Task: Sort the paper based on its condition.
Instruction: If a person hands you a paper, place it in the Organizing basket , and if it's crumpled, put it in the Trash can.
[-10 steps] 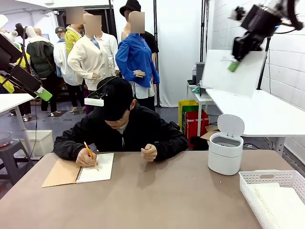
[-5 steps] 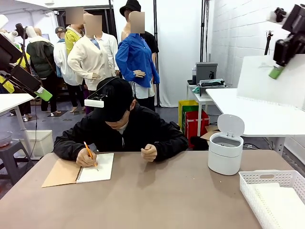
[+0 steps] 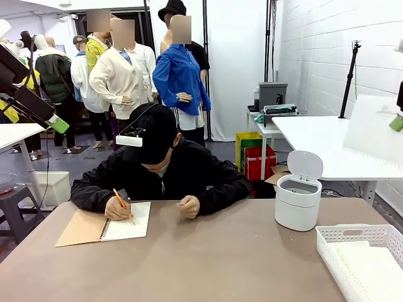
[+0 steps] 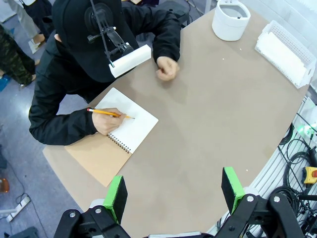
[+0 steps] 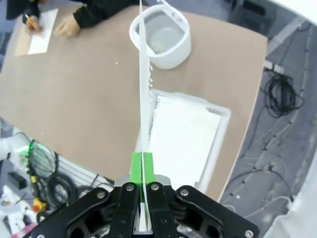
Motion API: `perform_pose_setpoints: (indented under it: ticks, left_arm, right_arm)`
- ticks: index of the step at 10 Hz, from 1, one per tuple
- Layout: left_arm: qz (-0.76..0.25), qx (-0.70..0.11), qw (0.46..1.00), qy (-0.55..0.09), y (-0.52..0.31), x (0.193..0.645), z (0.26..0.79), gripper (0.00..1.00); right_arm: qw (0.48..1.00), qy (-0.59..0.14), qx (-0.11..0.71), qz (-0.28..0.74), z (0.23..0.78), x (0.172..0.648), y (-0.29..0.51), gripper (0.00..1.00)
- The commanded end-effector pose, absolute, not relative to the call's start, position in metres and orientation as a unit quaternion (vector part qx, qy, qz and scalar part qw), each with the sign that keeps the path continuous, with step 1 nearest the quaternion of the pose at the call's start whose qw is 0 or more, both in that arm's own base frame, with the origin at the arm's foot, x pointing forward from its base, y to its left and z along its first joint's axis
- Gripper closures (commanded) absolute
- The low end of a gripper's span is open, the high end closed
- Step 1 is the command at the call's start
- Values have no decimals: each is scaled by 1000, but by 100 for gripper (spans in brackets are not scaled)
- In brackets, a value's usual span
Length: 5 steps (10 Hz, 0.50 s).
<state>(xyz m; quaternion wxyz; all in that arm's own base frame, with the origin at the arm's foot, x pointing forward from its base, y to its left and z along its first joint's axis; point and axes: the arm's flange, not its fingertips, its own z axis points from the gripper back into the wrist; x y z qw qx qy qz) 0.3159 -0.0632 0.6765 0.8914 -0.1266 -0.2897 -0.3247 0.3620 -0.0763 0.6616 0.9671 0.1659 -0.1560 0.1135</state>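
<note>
White paper sheet point(image 5: 144, 84) pinched in right fingers point(image 5: 142, 168) | above basket point(image 5: 218, 144) | left fingers point(image 4: 119, 191) spread, empty

A white-painted brick wall point(image 3: 327, 44) runs along the right. A long white table point(image 3: 327, 145) stands beneath it, with red and yellow crates point(image 3: 255, 154) near its far end. The floor point(image 3: 63, 160) is grey.

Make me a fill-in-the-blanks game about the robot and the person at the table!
1. The right gripper pinches a flat sheet of ____ between its fingers.
2. The person's hand writes in the notebook with a ____.
3. The lid of the small white bin is ____.
4. The left gripper is ____ and holds nothing.

Missing words: paper; pencil; open; open
</note>
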Motion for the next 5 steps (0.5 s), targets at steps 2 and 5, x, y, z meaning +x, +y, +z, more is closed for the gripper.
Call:
perform_pose_setpoints:
  ticks: [2,5]
  left_arm:
    - [-324,-126,891,-292,-63,316,677,0]
    - [-324,-126,891,-292,-63,316,677,0]
  right_arm:
    - [969,-190,149,57,612,346,-67,100]
    - [968,-192,162,23,575,329,-60,100]
